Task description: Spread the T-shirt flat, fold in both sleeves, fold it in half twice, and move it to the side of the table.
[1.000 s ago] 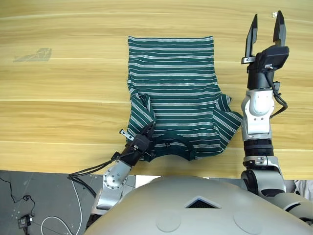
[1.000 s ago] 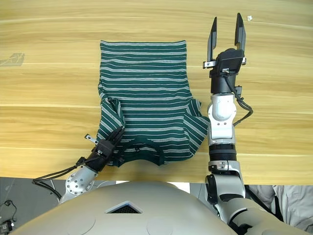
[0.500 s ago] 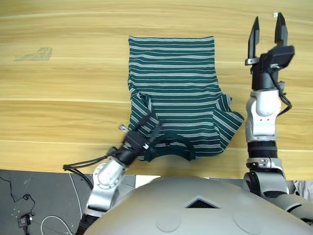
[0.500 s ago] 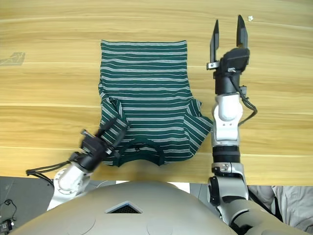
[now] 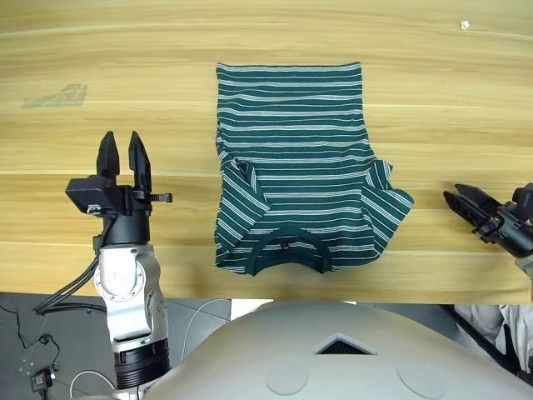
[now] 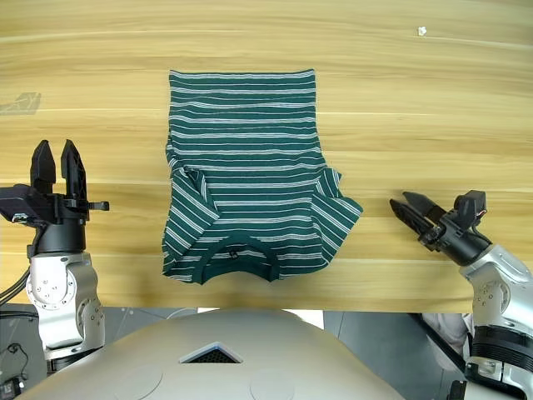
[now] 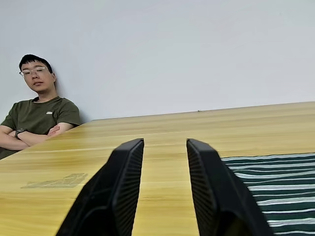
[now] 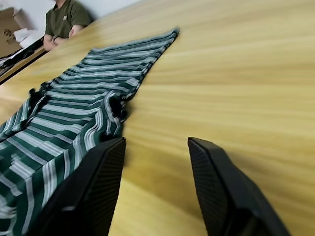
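The dark green striped T-shirt (image 5: 291,158) lies in the middle of the wooden table (image 5: 125,50), collar toward me and hem at the far side. Its left sleeve is folded in over the body. The right sleeve (image 5: 390,200) juts out a little at the side. My left gripper (image 5: 122,150) is open and about level, well left of the shirt and holding nothing. My right gripper (image 6: 400,200) is open low over the table, pointing at the right sleeve from a short gap. In the wrist views, the left gripper (image 7: 165,147) and right gripper (image 8: 156,147) have empty jaws, with the shirt (image 8: 74,98) beyond.
A small white scrap (image 5: 465,25) lies at the far right of the table. A faint grey mark (image 5: 56,94) sits at the far left. The table's front edge (image 5: 83,289) runs just below both grippers, and cables (image 5: 50,367) lie on the floor beneath.
My left gripper has left the shirt's near left corner, swung out to the left and stands open. My right arm has dropped from the far right to beside the right sleeve.
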Tool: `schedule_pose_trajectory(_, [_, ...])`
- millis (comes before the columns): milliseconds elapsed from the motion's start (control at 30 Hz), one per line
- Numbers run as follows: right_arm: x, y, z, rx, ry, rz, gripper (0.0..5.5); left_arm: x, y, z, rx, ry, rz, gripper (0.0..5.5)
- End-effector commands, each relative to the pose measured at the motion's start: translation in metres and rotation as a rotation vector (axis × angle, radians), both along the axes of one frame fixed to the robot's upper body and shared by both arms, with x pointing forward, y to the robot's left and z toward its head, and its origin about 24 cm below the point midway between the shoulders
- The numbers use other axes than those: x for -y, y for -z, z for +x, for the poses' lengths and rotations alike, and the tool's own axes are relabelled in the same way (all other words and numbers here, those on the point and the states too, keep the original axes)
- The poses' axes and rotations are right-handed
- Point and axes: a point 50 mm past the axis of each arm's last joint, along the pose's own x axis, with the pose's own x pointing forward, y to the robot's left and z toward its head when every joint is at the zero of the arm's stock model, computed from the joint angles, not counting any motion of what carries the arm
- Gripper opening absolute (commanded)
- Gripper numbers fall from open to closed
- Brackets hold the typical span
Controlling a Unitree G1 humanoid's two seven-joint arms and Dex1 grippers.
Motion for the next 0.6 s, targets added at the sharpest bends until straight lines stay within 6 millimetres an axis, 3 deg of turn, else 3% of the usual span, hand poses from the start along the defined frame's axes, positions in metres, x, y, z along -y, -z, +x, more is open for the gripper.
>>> schedule_pose_trajectory(33, [-0.022, 0.004, 0.003, -0.012, -0.111, 0.045, 2.33, 0.005, 0.011, -0.004, -0.046, 0.004, -0.008, 1.61])
schedule_pose_trajectory(300, [-0.043, 0.008, 0.002, -0.016, -0.186, 0.049, 2.33, 0.010, 0.020, -0.005, -0.077, 0.007, -0.038, 1.61])
schedule_pose_trajectory(600, [-0.042, 0.018, 0.005, -0.043, -0.160, -0.037, 2.33, 0.016, 0.026, -0.008, -0.088, 0.017, -0.080, 1.61])
